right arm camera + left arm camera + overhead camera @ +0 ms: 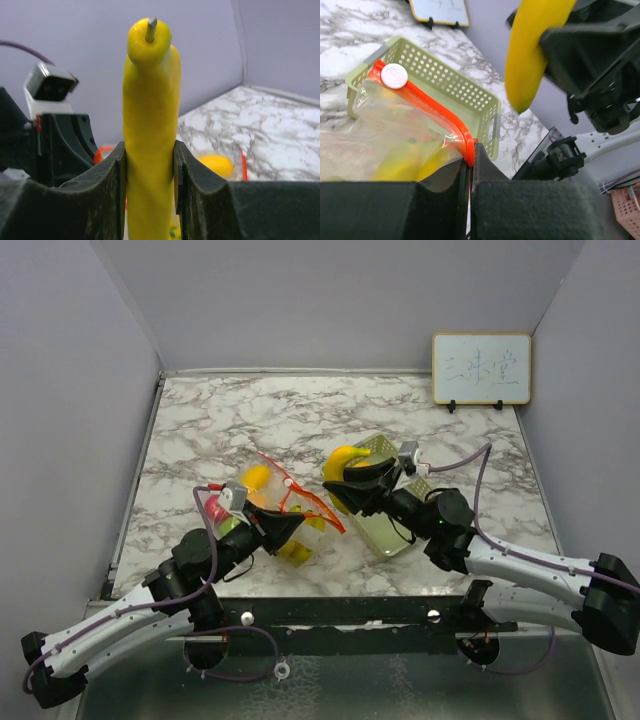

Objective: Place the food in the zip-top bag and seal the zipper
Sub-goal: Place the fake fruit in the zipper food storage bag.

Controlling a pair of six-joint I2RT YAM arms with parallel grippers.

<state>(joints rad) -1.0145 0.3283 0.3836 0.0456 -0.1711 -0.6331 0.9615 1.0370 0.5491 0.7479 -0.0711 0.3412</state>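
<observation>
On the left, the left gripper (471, 167) has its jaws pressed tight together on the zipper (437, 110), pinching the red-orange strip at the mouth of the zip-top bag (390, 135). The bag sits crumpled on the marble table (200, 420), with a few yellow pieces of food (257, 478) showing through the plastic. Just to its right, the right gripper (150, 165) is clamped on a yellow banana (150, 100), held up off the table near the bag's mouth, with the pale green tray (385, 535) below and behind it.
</observation>
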